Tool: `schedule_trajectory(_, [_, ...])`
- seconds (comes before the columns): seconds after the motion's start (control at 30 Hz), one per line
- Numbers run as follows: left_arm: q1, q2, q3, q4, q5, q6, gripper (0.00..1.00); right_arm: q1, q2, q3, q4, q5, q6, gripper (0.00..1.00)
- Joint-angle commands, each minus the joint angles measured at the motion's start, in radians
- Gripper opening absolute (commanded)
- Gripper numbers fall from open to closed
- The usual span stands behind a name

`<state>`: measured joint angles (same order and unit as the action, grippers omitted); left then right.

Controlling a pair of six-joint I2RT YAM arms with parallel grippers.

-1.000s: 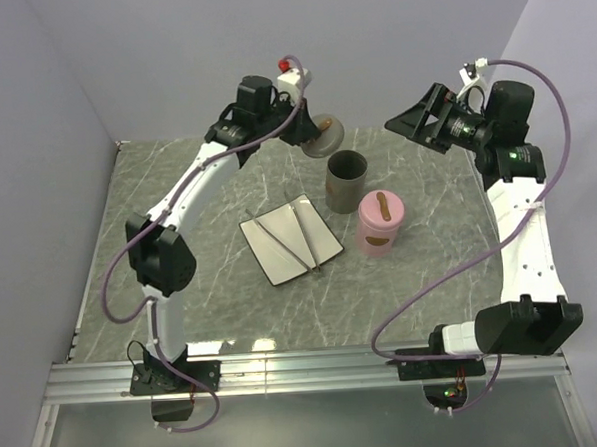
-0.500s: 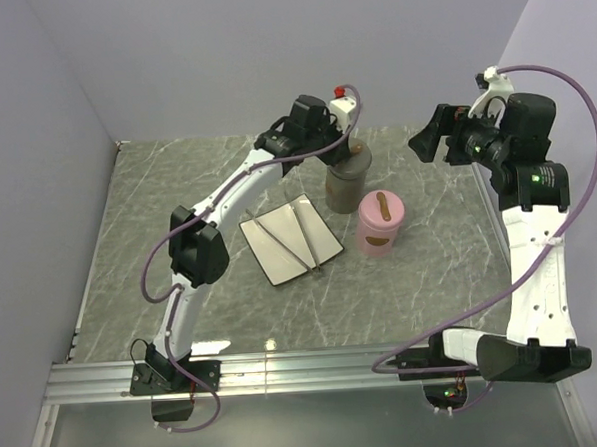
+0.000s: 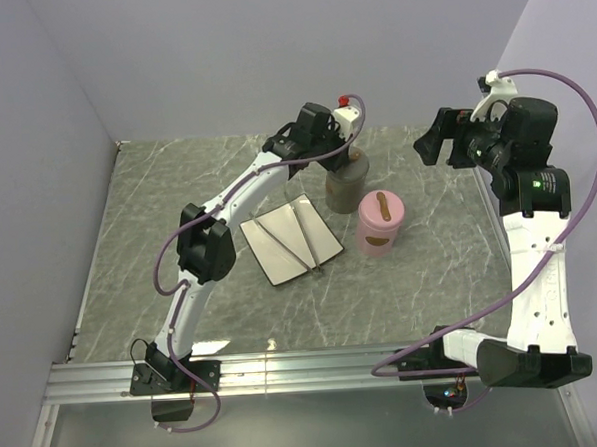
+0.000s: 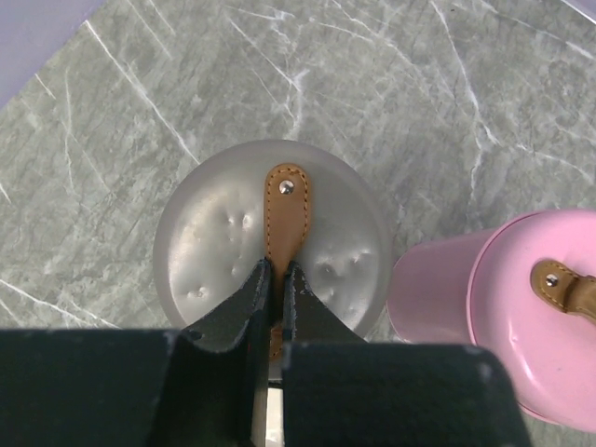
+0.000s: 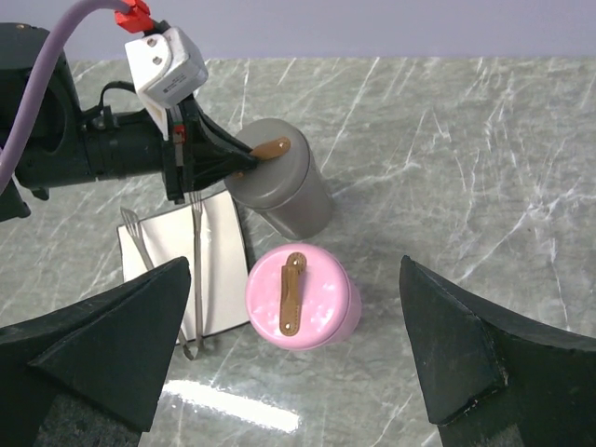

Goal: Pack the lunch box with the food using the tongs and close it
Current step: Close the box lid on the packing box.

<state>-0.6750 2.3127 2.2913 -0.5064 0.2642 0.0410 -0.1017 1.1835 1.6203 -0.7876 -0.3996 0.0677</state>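
Lid [image 4: 209, 247] came down w/ left gripper [image 4: 276, 279] onto grey tub [image 5: 291, 203], far-middle of worktop [image 3: 167, 205], jaws clamped on its strap [image 4: 285, 207]; right gripper [image 3: 434, 141] gaped. Tongs [image 5: 196, 279] lay on tray [image 3: 270, 257]. We feared release dragging lid askew.

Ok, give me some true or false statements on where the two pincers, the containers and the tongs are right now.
1. The left pincer is shut on the tan strap of the grey lid. True.
2. The right pincer holds the tongs. False: it is open and empty, and the tongs lie on the white plate.
3. The pink container has its lid on. True.
4. The pink container stands on the white plate. False: it stands on the table, beside the plate.
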Motion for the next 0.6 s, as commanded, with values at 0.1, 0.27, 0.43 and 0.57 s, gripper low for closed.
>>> schedule_trajectory(0.1, [-0.005, 0.017, 0.05, 0.003, 0.006, 0.014, 0.11, -0.003, -0.036, -0.022, 0.024, -0.002, -0.014, 1.0])
schedule_trajectory(0.27, [-0.009, 0.031, 0.043, -0.006, 0.015, 0.011, 0.17, -0.003, -0.042, -0.037, 0.022, -0.019, -0.012, 1.0])
schedule_trajectory(0.43, [-0.014, 0.028, 0.04, -0.014, 0.02, 0.014, 0.23, -0.003, -0.025, -0.054, 0.017, -0.056, -0.012, 1.0])
schedule_trajectory(0.57, [-0.02, 0.011, 0.039, -0.014, 0.017, 0.02, 0.34, -0.001, -0.01, -0.056, 0.019, -0.068, -0.009, 0.99])
